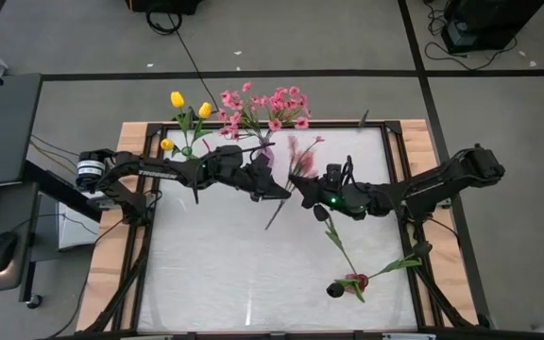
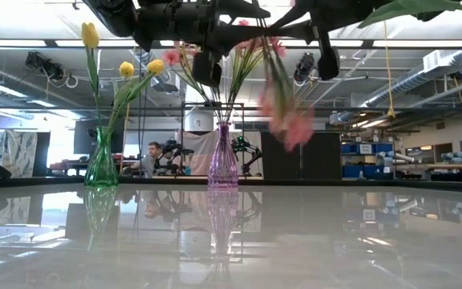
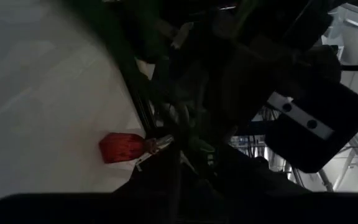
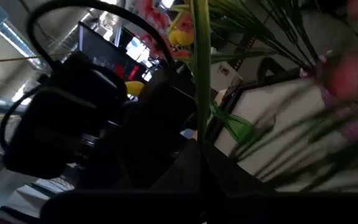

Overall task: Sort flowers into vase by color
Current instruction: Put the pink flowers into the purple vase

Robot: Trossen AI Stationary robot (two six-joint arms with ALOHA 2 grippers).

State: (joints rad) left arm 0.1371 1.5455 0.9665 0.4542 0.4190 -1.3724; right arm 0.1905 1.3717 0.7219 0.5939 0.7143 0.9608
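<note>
Just in front of the purple vase (image 2: pixel 222 160), both grippers meet on one pink spray (image 1: pixel 296 170), right gripper (image 1: pixel 302 192) pinching its stem, left gripper (image 1: pixel 284 192) fingers partly spread, seemingly mid-handover toward that vase's pink bunch.

Yellow tulips (image 2: pixel 123 69) on green stems stand in a clear green vase (image 2: pixel 101 164). Pink blossoms (image 1: pixel 270 107) fill a translucent purple vase (image 2: pixel 222 160). A pink spray (image 1: pixel 299 156) on a green stem hangs between two black robot arms. Black tulips with green leaves stand in a red vase on the glossy white table (image 1: pixel 215 264), which has a pale wooden edge.
</note>
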